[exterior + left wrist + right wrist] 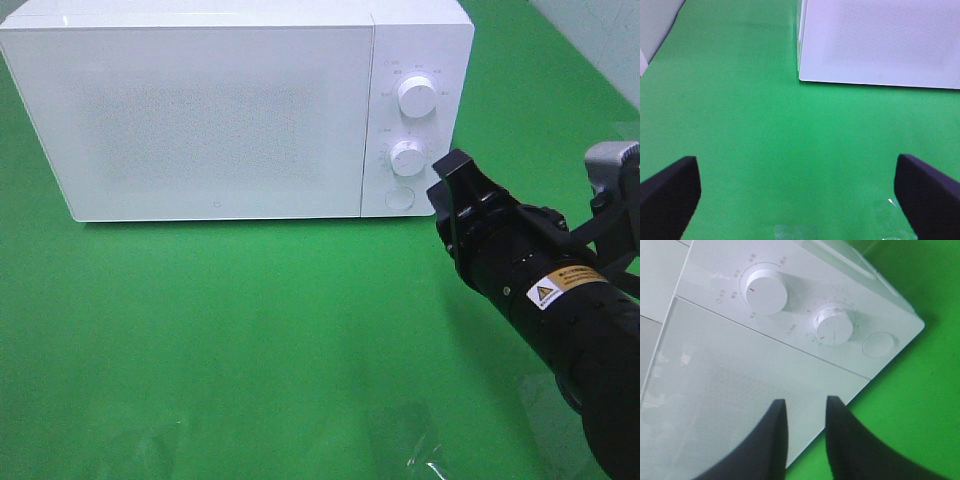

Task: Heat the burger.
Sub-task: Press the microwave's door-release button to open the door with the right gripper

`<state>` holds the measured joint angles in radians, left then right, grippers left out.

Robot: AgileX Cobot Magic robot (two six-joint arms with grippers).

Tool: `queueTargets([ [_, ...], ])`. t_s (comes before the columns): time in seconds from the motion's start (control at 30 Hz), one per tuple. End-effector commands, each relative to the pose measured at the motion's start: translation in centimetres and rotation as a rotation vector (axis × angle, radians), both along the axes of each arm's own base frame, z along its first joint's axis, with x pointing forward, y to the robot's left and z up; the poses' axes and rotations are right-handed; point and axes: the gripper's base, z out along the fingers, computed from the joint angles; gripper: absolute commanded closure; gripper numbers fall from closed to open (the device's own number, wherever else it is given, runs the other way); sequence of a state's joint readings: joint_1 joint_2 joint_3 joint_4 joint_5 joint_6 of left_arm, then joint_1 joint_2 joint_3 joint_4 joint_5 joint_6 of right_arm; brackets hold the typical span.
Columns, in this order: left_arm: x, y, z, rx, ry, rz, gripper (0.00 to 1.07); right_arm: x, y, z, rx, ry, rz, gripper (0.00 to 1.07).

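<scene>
I can't see the burger, maybe it's inside the shut microwave (200,120); my right hand (805,402), nearly together on nothing, must next turn the lower knob (408,157) at middle right.

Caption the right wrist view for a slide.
Right gripper, jaws narrowly apart, faces the closed door of the white microwave.
</scene>
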<state>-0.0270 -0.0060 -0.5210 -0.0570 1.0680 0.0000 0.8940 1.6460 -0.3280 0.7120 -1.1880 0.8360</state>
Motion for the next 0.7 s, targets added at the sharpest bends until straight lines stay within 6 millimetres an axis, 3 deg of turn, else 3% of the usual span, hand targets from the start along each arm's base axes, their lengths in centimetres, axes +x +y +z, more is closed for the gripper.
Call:
queueTargets([
  [0.03, -0.2, 0.0, -0.1, 0.001, -0.01, 0.002, 0.09, 0.0, 0.4, 0.0, 0.166, 0.052, 0.005, 0.99],
  [0.17, -0.2, 0.0, -0.1, 0.001, -0.01, 0.002, 0.09, 0.0, 0.4, -0.4, 0.243, 0.115, -0.006, 1.07],
  [0.47, -0.2, 0.0, -0.1, 0.001, -0.01, 0.002, 0.09, -0.1, 0.5, -0.8, 0.39, 0.202, -0.03, 1.07],
  [0.7, -0.2, 0.0, -0.1, 0.001, -0.01, 0.002, 0.09, 0.2, 0.8, -1.2, 0.407, 0.228, -0.04, 1.07],
])
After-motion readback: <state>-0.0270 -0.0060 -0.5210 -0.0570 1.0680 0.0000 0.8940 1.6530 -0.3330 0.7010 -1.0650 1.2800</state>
